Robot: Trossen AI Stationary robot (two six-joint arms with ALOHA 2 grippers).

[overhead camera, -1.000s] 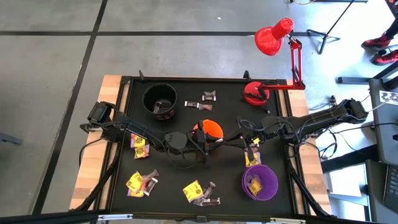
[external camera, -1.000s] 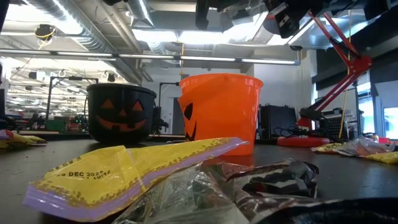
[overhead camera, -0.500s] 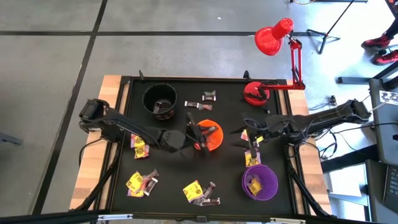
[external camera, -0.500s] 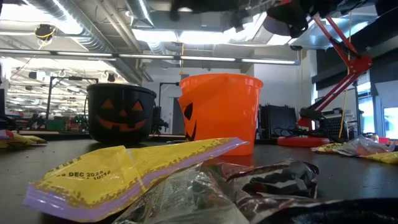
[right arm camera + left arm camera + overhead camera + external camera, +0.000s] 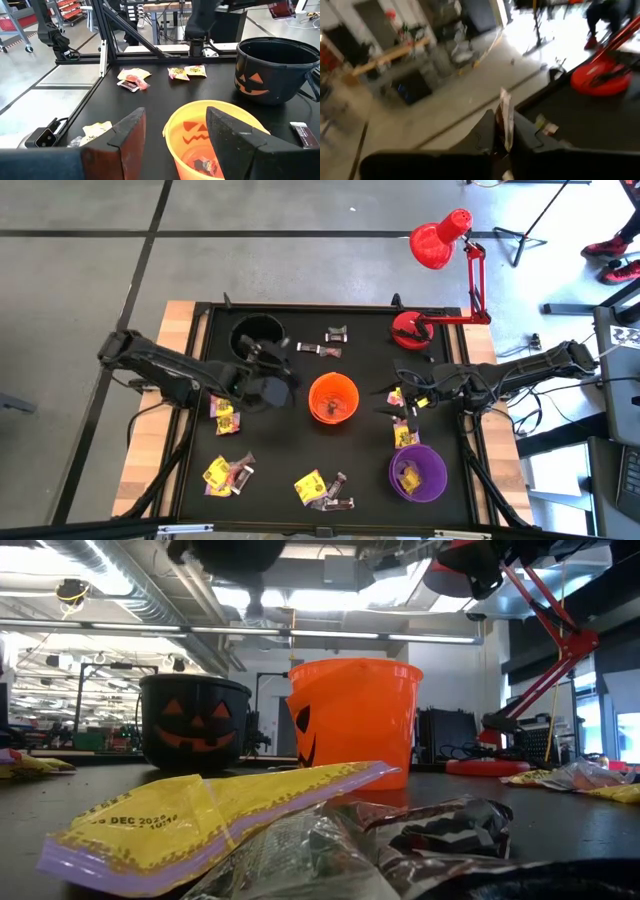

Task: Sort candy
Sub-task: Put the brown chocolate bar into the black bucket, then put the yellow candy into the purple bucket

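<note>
Left gripper (image 5: pixel 268 352) pinches 1 candy (image 5: pixel 505 119) at the black cup's (image 5: pixel 240 335) 3 o'clock rim; right gripper (image 5: pixel 388 401) hangs wide open, empty.

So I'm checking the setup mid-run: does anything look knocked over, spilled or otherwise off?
Nothing stands out. The black bucket, orange bucket and purple bucket all stand upright, and the loose candy on the mat is simply unsorted. The left gripper, near the black bucket, pinches a wrapper; the right gripper is open.
</note>
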